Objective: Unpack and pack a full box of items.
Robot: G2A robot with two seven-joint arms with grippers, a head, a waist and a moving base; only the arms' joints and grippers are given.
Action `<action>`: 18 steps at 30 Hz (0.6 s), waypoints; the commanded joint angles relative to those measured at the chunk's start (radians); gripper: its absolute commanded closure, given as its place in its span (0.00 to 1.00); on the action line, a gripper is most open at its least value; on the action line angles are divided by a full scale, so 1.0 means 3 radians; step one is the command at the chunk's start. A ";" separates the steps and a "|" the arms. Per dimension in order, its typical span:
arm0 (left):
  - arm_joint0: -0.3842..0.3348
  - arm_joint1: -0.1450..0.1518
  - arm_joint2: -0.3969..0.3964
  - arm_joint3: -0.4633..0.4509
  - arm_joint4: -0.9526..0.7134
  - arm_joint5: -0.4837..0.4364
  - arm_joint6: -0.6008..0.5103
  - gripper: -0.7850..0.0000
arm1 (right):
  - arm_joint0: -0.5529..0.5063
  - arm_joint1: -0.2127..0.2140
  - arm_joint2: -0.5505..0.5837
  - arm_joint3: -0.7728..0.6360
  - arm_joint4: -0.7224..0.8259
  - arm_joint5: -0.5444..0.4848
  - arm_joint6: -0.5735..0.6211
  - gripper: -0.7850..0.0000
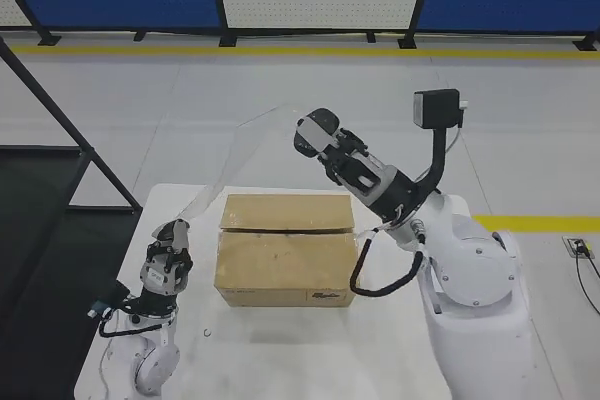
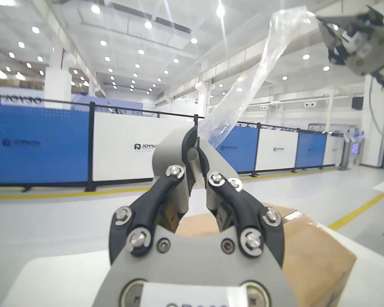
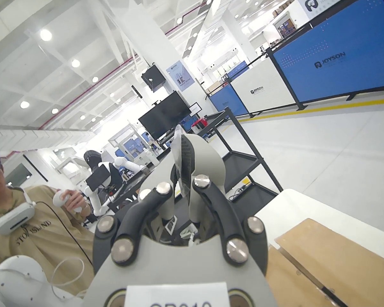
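Cardboard box [image 1: 285,250] closed, plastic bag [image 2: 252,74] outside

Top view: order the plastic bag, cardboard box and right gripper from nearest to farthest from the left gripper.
1. plastic bag, pinched in the left gripper itself.
2. cardboard box, beside it on the table.
3. right gripper, raised beyond the box's far edge.

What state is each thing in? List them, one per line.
cardboard box: closed, standing on the table.
clear plastic bag: in the air, stretched between both grippers.
left gripper: shut on the bag's lower end.
right gripper: shut on the bag's upper end.
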 commanded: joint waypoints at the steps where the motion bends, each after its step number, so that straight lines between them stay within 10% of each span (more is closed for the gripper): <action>1: 0.0035 0.0013 -0.0056 -0.0066 -0.0452 -0.0209 -0.0382 1.00 | -0.0048 0.0032 0.0062 -0.0042 -0.0079 -0.0221 0.0131 1.00; 9: 0.0095 0.0120 -0.0202 -0.0190 -0.2081 -0.0871 -0.2200 1.00 | -0.0229 0.0140 0.0166 -0.0192 -0.0311 -0.0691 0.0555 1.00; 18: 0.0095 0.0120 -0.0202 -0.0190 -0.2081 -0.0871 -0.2200 1.00 | -0.0229 0.0140 0.0166 -0.0192 -0.0311 -0.0691 0.0555 1.00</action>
